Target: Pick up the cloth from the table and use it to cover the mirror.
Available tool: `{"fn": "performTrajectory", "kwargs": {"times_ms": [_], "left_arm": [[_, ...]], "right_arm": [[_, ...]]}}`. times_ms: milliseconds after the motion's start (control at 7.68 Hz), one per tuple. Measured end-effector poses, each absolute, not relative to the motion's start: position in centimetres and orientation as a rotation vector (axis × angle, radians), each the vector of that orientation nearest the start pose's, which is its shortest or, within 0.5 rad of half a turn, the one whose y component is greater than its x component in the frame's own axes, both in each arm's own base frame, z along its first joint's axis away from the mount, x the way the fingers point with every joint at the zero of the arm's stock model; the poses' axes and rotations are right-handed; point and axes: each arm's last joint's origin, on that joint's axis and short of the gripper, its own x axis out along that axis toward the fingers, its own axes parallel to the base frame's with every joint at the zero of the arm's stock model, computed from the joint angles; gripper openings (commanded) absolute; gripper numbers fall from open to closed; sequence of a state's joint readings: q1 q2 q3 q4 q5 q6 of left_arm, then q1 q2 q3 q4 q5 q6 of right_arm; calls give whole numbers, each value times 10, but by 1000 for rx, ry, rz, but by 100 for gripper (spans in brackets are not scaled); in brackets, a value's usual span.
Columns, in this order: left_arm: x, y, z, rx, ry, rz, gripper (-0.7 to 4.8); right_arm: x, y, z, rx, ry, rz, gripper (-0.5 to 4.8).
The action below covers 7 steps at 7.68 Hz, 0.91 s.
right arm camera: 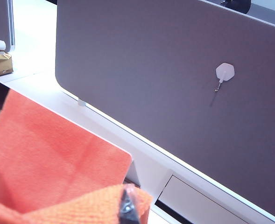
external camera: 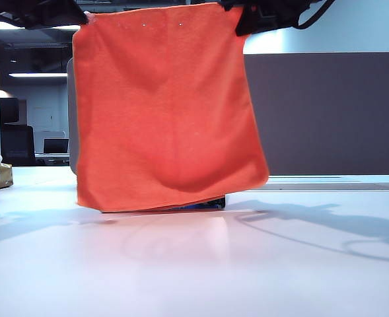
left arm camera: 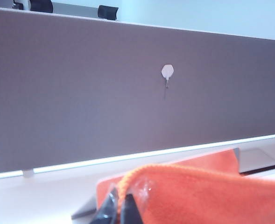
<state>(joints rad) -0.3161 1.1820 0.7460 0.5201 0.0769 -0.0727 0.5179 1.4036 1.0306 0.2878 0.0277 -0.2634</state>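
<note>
The orange cloth [external camera: 164, 109] hangs spread in front of the mirror [right arm camera: 58, 154], hiding nearly all of it, its lower edge just above the white worktop [external camera: 194, 264]. The left claw [left arm camera: 119, 209] is clamped on one top corner and the right claw [right arm camera: 128, 207] on the other, both above the mirror.
</note>
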Motion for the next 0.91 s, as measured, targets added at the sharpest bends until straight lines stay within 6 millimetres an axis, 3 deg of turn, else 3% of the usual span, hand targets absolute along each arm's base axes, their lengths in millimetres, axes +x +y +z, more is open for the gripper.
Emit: {"fn": "performTrajectory", "kwargs": {"times_ms": [782, 912], "left_arm": [[273, -90, 318, -49, -74, -347, -6], [290, -91, 302, 30, -17, -288, -6]], "right_arm": [[296, 160, 314, -277, -21, 422, -7], [315, 169, 299, -305, -114, 358, -7]]}}
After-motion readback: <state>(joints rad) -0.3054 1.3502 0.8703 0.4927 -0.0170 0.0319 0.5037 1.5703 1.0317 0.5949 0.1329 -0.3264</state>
